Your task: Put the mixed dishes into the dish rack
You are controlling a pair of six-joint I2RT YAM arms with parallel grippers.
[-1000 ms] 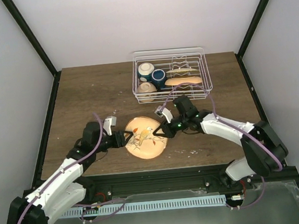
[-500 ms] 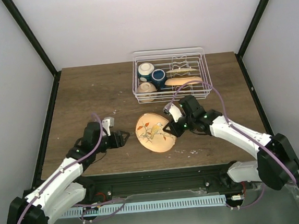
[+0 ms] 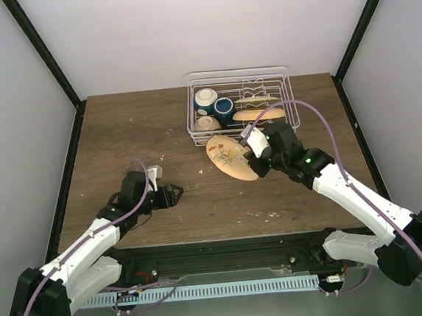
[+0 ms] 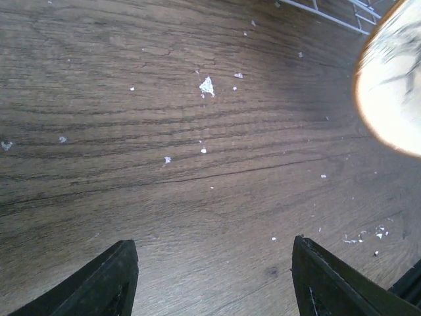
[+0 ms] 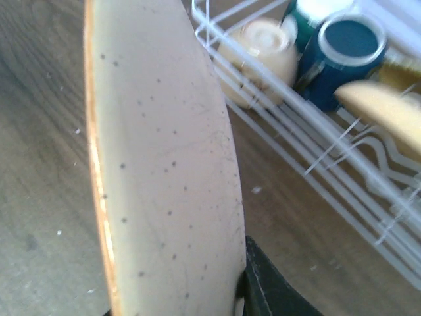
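My right gripper (image 3: pixel 253 154) is shut on the rim of the orange plate (image 3: pixel 232 158) and holds it tilted on edge above the table, just in front of the white wire dish rack (image 3: pixel 237 71). In the right wrist view the plate's speckled cream underside (image 5: pixel 164 164) fills the left, with one finger (image 5: pixel 266 286) against it; the other finger is hidden. In the rack's left part sit a cream bowl, a teal bowl with a white base and the dark blue cup (image 3: pixel 224 110). My left gripper (image 3: pixel 179 194) is open and empty, low over bare table (image 4: pixel 214 276), left of the plate (image 4: pixel 395 99).
Another pale flat dish (image 3: pixel 259 114) lies in the rack's right part among the prongs. The rack's front wires (image 5: pixel 316 151) are close behind the plate. White crumbs (image 4: pixel 206 85) dot the wood. Black frame posts stand at the table's sides.
The right gripper has lifted the plate off the table and carried it up and right to the rack's front. The left gripper has stayed back.
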